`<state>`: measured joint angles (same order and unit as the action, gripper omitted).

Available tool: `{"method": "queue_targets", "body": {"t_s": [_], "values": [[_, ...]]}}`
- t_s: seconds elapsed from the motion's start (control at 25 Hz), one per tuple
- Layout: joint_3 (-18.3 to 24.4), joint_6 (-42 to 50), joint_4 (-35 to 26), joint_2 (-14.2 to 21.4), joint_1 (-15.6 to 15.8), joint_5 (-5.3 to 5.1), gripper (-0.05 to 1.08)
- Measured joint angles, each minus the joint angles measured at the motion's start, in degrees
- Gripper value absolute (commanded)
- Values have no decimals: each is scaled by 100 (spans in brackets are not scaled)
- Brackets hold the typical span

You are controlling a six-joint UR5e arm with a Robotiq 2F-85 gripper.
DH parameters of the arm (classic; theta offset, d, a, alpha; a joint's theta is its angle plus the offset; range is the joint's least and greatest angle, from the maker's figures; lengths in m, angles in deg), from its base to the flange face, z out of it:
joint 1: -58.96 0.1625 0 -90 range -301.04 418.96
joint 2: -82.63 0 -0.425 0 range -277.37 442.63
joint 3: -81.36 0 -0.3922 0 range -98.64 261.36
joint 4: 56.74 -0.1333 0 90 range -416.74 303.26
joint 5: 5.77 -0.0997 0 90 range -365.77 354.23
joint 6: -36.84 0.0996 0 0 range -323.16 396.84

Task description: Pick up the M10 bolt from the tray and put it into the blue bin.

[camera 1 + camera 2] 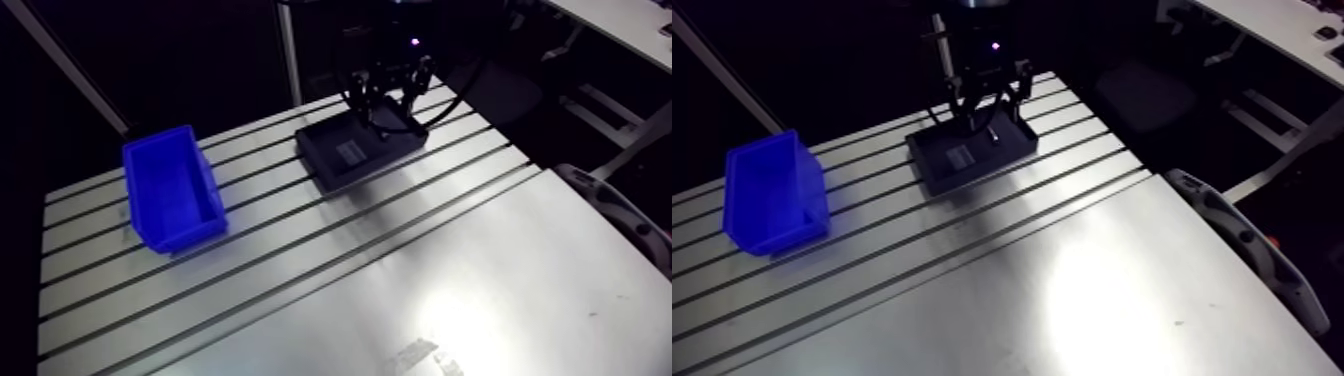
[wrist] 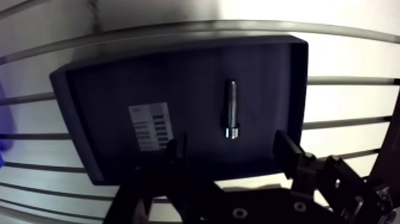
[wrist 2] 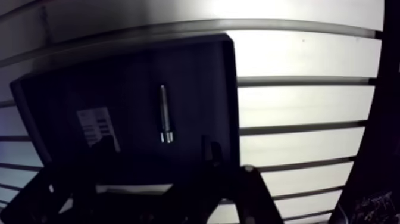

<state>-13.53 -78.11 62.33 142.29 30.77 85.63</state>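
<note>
Lying beside the bolt (image 2: 231, 110), the tray's (image 2: 95, 107) white label (image 2: 151, 126) is unreadable.

Silver bolt (image 2: 231, 109) lies flat in the dark tray (image 2: 77, 113) — blue bin (image 1: 172, 188) well apart.

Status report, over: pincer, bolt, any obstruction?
Pincer open, over the black tray. M10 bolt lying flat in tray, just ahead of pincer, not gripped. Nothing blocking it; paper label lies beside, apart. Blue bin stands clear of tray.

Matte black jaws on hinged links, screw holes (image 2: 239, 212) at their base, tiny violet wrist light (image 1: 414, 42).
</note>
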Motion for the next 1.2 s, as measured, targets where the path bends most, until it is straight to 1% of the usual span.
{"method": "queue_targets", "body": {"t_s": [0.48, 0.96, 1.2], "values": [[69, -6, 85, -187, 12, 6, 29], [83, -13, 154, -237, 14, 12, 33], [88, -14, 162, -240, 14, 6, 39]]}}
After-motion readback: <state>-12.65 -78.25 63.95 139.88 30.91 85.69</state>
